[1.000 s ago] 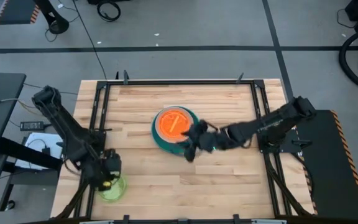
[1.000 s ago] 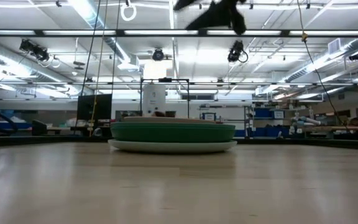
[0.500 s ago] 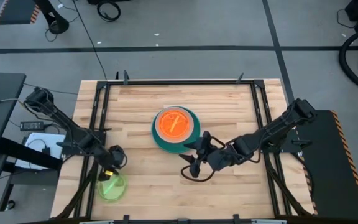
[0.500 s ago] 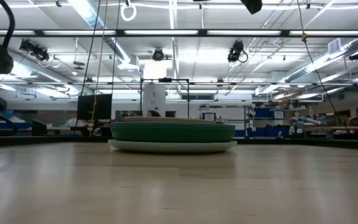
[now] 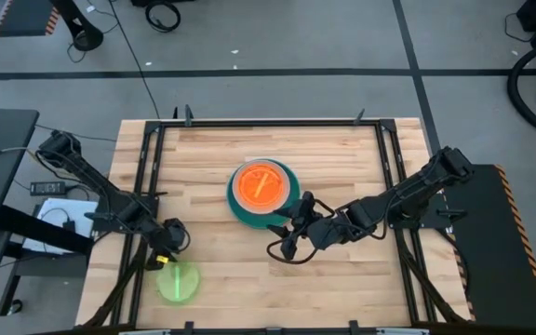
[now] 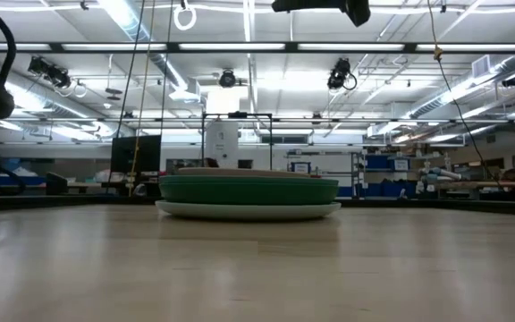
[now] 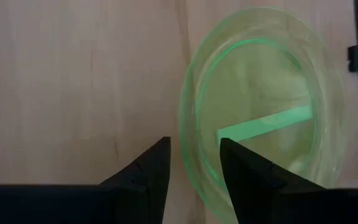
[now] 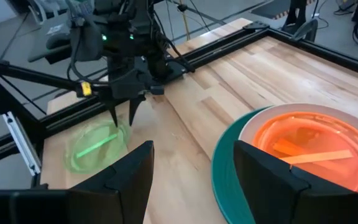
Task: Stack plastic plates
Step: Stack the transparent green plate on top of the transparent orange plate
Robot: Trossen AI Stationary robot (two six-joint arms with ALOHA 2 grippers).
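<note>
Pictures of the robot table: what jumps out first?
The bright orange plate tops a stack in the table's middle. A lime green plate lies alone near the front left corner, with the left pincer open just above its rim. The right pincer hovers open beside the stack.

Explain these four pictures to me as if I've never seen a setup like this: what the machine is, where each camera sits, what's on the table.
Two dark robot arms work at a wooden table. One camera looks straight down, one sits at tabletop height, and one rides on each wrist. In the middle stands a stack of plastic plates, with a translucent orange plate on top. Near the table's front-left corner lies a lime green plate, alone. The left tool hovers at its edge, fingers open around the rim without gripping it. The right tool waits beside the stack, open and empty.
</note>
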